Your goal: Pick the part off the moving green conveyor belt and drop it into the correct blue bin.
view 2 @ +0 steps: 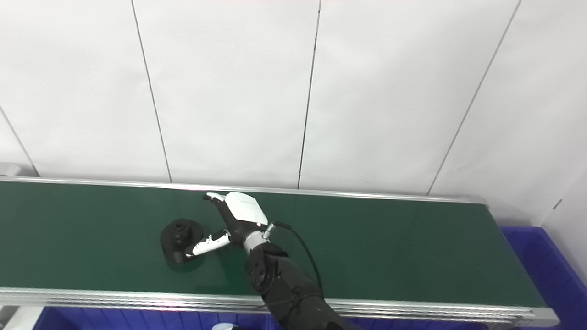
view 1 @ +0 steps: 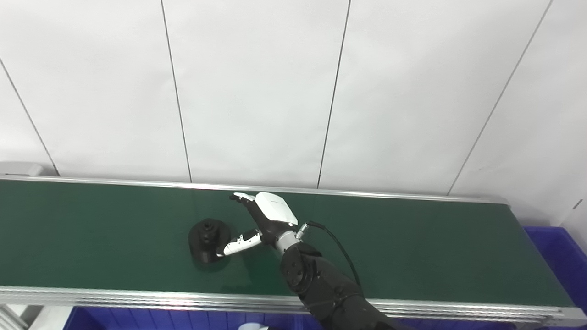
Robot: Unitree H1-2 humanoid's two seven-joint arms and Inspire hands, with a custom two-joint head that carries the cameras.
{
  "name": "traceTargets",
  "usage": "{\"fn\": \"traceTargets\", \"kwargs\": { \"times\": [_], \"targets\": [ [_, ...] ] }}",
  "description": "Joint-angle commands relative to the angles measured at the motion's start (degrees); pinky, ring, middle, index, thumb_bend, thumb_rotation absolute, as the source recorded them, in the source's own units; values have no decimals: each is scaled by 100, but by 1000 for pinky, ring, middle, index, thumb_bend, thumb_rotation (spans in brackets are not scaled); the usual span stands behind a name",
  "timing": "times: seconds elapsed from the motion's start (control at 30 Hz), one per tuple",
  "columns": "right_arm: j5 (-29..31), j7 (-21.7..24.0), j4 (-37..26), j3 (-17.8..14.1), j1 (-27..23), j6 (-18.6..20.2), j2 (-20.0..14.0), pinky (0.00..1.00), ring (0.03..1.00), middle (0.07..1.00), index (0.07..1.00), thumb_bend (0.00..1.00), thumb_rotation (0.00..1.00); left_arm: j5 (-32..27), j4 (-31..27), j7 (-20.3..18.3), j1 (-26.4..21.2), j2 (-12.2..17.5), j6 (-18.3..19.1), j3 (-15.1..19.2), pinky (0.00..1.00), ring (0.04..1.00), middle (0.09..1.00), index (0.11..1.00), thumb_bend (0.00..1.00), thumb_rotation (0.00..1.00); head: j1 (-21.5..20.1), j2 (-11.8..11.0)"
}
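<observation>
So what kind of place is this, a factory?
Probably a factory-style sorting station or test cell: a long green belt carries a black part, blue bins wait beside it, and a robot hand reaches in.

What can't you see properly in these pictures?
- Blue bins: cut off by the right and bottom edges in both views, so their insides are hidden.
- Left robot hand: not in either view.
- Black part: its near right edge is covered by the right robot hand's thumb.

One part, one hand, one belt, three bins.
A single black part (view 1: 209,239) lies on the belt (view 1: 412,247); one hand (view 1: 263,220) beside it; blue bins right (view 1: 557,256) and below (view 1: 160,319) the belt.
</observation>
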Motion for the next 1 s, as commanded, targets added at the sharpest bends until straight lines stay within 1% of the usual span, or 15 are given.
{"fn": "traceTargets", "kwargs": {
  "times": [0.0,0.23,0.33,0.37,0.43,0.53,0.63,0.7,0.73,0.83,0.87,0.9,0.97],
  "targets": [
    [81,-181,28,10,-408,-200,157,757,840,876,873,1000,419,6,-240,35,38,93,-186,52,802,890,944,913,447,470,33,13],
    [95,-243,405,136,-502,-142,285,720,802,847,863,1000,419,33,-461,40,212,139,-185,122,806,891,943,908,469,481,197,69],
    [88,-226,565,220,-510,-107,323,716,798,835,825,1000,420,8,-581,17,283,158,-186,173,804,893,944,909,477,486,241,91],
    [91,-236,606,242,-507,-115,332,694,766,790,798,1000,414,-1,-615,4,302,162,-186,190,802,893,944,910,479,489,241,91],
    [81,-233,686,306,-502,-103,353,691,745,755,770,1000,407,-8,-668,-11,336,169,-186,223,804,895,945,912,483,499,257,98],
    [53,-196,790,417,-486,-53,387,698,738,747,746,1000,396,-4,-703,-19,360,165,-186,270,809,898,944,913,486,509,284,87],
    [34,-126,885,524,-460,-2,421,664,712,716,703,1000,374,-37,-711,-41,352,161,-186,303,809,895,939,911,484,512,307,51],
    [-8,-88,932,612,-452,33,431,661,713,712,697,1000,371,-60,-722,-55,342,154,-186,326,808,893,938,909,484,507,302,44],
    [-36,-101,946,654,-442,34,433,676,720,712,697,1000,360,-67,-733,-59,340,150,-187,339,809,894,937,908,484,505,302,45],
    [-200,-164,968,862,-392,-1,412,725,757,733,682,1000,281,-118,-797,-70,356,127,-187,400,811,895,937,904,490,519,311,36],
    [-218,-174,977,899,-366,33,414,731,755,732,667,1000,240,-146,-818,-82,369,117,-187,426,808,892,935,902,494,521,313,35],
    [-212,-175,988,915,-346,80,419,685,729,716,654,1000,188,-190,-830,-112,380,103,-187,454,808,891,936,902,495,521,308,34],
    [-226,-192,1006,964,-299,126,419,614,669,665,615,961,86,-270,-856,-177,399,78,-187,505,811,890,938,903,498,515,290,50]
  ]
}}
